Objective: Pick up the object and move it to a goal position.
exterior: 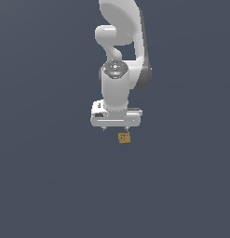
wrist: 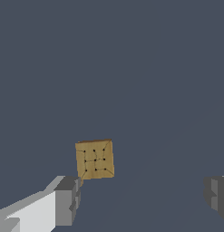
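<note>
A tiny tan-brown cube point(exterior: 125, 138) with small dark marks lies on the dark grey surface, just in front of the white gripper point(exterior: 115, 128) and slightly toward the exterior view's right. In the wrist view the cube point(wrist: 95, 159) lies close to one grey fingertip point(wrist: 67, 200); the other fingertip point(wrist: 216, 195) is far across from it. The jaws stand wide apart with nothing between them. The cube is outside the gap between the fingers, a little ahead of them. The gripper point(wrist: 141, 199) hangs above the surface, pointing down.
The white arm point(exterior: 120, 56) rises behind the gripper to the top of the exterior view. The plain dark grey surface point(exterior: 46, 176) fills the rest of both views.
</note>
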Controlling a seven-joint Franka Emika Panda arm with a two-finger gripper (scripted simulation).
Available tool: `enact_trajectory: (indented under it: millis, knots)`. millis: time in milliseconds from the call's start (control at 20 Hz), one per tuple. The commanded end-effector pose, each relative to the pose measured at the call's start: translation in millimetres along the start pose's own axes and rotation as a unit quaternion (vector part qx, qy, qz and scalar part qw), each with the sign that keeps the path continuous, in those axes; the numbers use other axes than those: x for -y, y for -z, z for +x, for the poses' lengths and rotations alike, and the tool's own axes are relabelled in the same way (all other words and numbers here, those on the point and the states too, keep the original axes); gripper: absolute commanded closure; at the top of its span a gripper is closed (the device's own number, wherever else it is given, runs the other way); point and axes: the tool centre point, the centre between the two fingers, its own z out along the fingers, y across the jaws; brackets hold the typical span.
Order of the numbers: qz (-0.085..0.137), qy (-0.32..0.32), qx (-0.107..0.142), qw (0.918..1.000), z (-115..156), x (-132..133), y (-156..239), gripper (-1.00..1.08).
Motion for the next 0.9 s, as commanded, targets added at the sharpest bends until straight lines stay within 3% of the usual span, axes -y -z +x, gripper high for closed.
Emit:
enact_trajectory:
  millis: [0,450,850]
  knots:
    - [-0.001,0.006,0.001,1.0000,-3.6,7.0,-12.7,-0.92]
    - [-0.004,0.035,0.006,0.9994,-25.9,39.6,-72.2,-0.92]
    - [-0.004,0.045,0.008,0.9990,-35.1,49.7,-90.6,-0.92]
